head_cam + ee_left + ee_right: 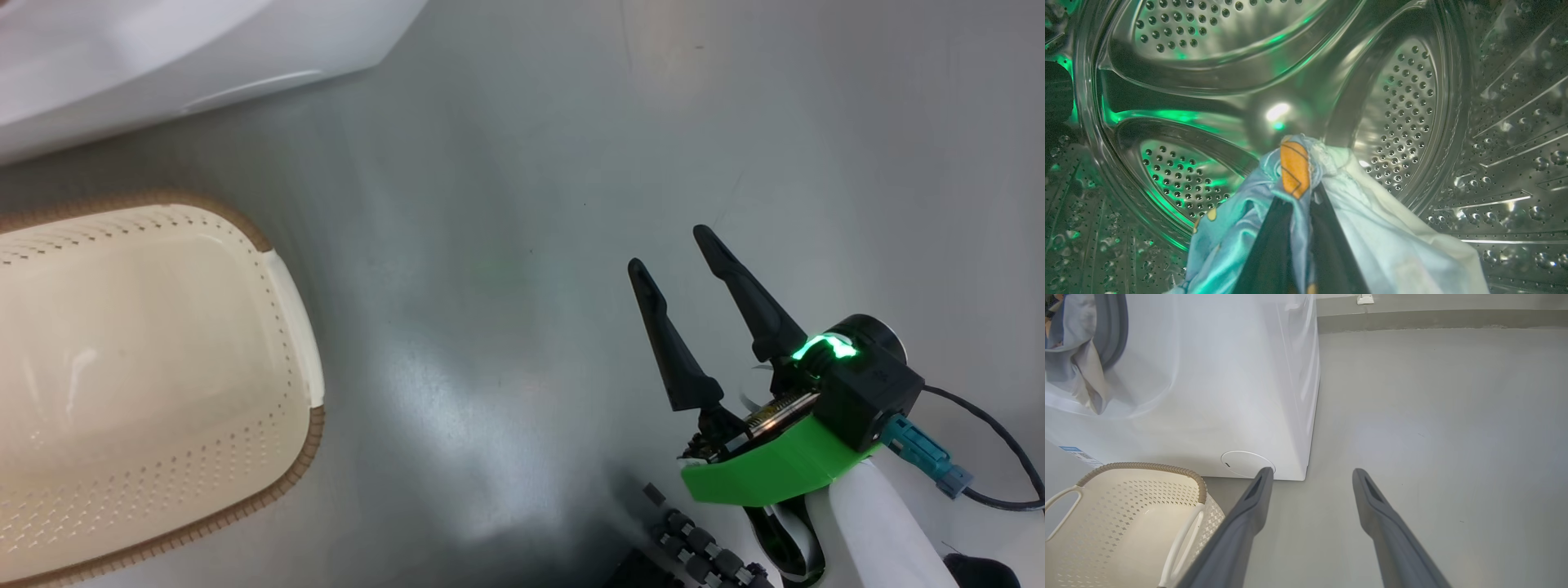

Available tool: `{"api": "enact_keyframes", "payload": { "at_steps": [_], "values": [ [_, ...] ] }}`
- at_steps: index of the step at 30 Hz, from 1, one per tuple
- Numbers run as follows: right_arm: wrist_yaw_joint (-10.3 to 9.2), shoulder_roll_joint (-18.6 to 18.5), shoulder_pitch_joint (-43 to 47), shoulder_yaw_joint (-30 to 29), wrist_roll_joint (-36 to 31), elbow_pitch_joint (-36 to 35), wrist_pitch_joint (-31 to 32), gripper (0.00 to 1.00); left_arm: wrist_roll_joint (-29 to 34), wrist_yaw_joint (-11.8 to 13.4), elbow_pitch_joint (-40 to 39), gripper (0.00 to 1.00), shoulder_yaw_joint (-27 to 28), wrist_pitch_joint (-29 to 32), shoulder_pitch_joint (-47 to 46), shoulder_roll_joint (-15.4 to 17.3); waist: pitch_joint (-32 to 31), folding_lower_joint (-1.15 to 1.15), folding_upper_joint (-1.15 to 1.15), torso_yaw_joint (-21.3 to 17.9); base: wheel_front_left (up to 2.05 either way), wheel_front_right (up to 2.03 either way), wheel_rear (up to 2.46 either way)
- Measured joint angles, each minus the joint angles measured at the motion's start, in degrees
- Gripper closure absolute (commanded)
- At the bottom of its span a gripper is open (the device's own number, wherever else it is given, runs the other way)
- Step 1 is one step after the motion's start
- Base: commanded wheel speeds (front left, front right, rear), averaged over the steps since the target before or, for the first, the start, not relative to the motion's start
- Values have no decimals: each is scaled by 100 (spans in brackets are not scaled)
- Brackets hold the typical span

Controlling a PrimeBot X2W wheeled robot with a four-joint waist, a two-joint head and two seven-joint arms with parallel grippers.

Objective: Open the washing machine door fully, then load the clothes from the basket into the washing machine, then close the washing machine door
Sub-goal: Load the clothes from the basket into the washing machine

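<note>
The left tool (1301, 196) is reaching inside the perforated steel drum (1404, 102), clenching the clothes (1380, 237), a light-blue printed fabric bunched with a white piece, between its dark fingers. The right tool (669, 249) is hanging released over the grey floor (531, 163), well apart from the cream basket (314, 441), which is standing just beside the white washing machine (1229, 396).

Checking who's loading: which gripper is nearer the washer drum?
Left. The left gripper is inside the drum, shut on the clothes; the right gripper hangs open over the floor outside, near the basket.
</note>
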Motion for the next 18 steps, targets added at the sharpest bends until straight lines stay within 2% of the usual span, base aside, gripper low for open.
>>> {"api": "enact_keyframes", "payload": {
  "at_steps": [4, 12, 14, 16, 18],
  "values": [
    [0, 0, -2, 1, 0, 10, 0, 0, -2, -1, 46, 100, -49, 0, -51, 0, 6, 0, 0, 35, 0, 0, 0],
    [0, 0, -3, 14, 0, 63, 0, 0, 2, 25, 867, 100, -265, -1, -51, -57, -210, 0, 0, 111, 0, 0, 0],
    [0, 0, -2, 8, -8, 65, 0, 0, 5, 56, 1133, 71, -320, -1, -53, -105, -282, 0, 0, 135, 0, 0, 0],
    [0, 0, -1, 7, -9, 68, 0, 0, 9, 59, 1274, 47, -348, -1, -57, -133, -319, 0, 0, 149, 0, 0, 0],
    [0, 0, -1, 7, -9, 70, 0, 0, 10, 102, 1470, 11, -393, 0, -71, -193, -382, 0, 0, 176, 0, 0, 0]
  ]
}}
